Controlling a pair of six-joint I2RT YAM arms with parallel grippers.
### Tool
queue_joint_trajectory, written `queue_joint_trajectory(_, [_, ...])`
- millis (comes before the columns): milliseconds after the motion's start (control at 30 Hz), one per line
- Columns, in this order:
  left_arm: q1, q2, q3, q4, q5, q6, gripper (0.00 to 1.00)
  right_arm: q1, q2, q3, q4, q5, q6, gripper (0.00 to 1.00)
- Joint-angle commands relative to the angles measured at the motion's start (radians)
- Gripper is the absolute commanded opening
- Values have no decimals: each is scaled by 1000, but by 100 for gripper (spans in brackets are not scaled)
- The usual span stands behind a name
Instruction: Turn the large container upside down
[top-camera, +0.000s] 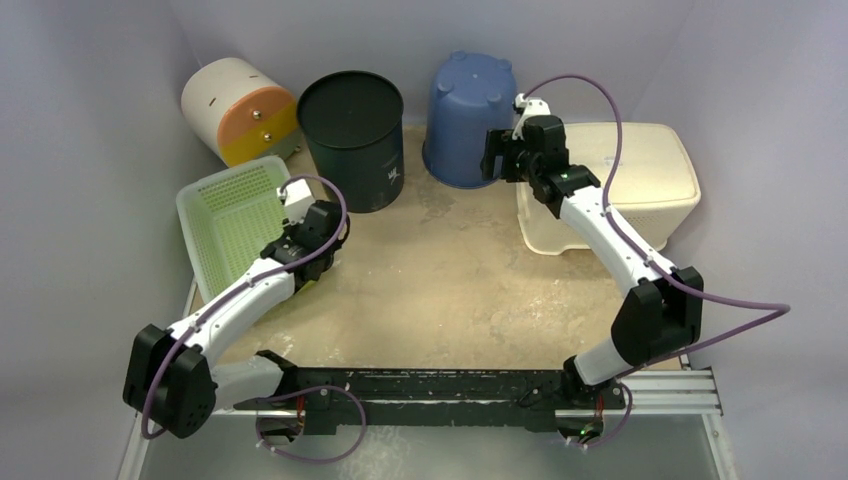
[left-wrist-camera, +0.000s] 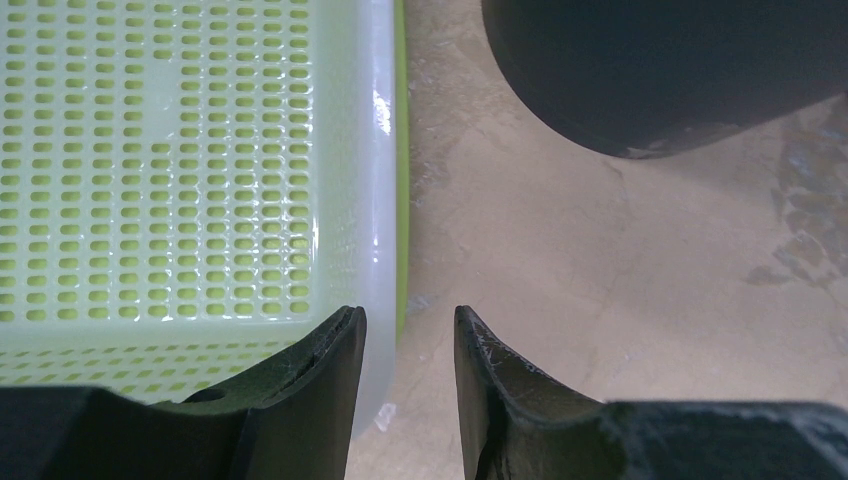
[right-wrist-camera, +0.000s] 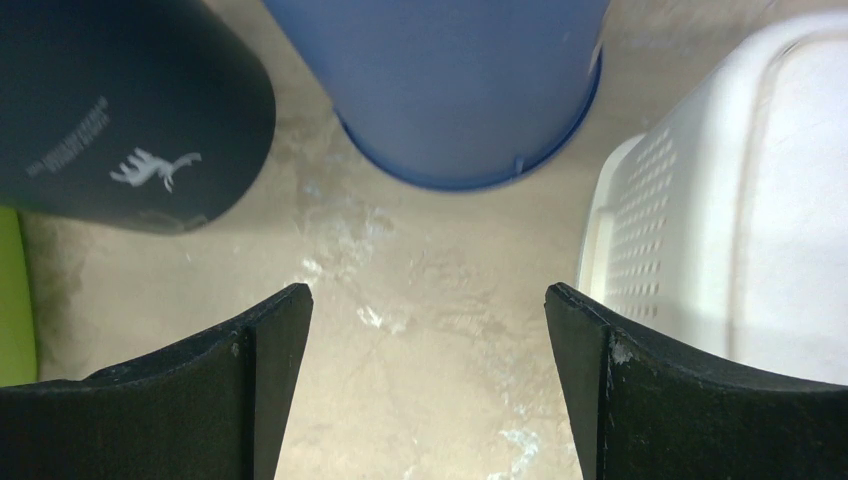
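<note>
The dark bin (top-camera: 350, 150) stands mouth-up between my grippers, nearer my half-open, empty left gripper (left-wrist-camera: 410, 315) than my wide-open, empty right gripper (right-wrist-camera: 428, 295).

1. Right wrist view: a white logo (right-wrist-camera: 155, 167) is printed on the curved side wall of the dark, round plastic container (right-wrist-camera: 120, 90). Its outline looks like a leaping animal with antlers, much like a deer.
2. Up and to the left of the logo runs a short line of small white lettering (right-wrist-camera: 68, 137), slanted in this view. It is too blurred to read.
3. Overhead view: this white print (top-camera: 392, 178) appears as a small mark low on the container's side, also illegible.
</note>
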Motion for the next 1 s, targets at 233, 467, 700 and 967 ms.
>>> queue_joint_trajectory(233, [52, 82, -47, 122, -64, 32, 33, -1, -9, -10, -46, -40, -26, 89])
queue_joint_trajectory(467, [55, 92, -89, 128, -43, 6, 6, -3, -8, -8, -51, -34, -40, 89])
queue_joint_trajectory(700, [54, 17, -3, 24, -16, 55, 0, -6, -7, -15, -42, -24, -52, 89])
queue_joint_trajectory(967, [43, -41, 369, -221, 96, 129, 0, -21, 9, -9, -14, -18, -66, 89])
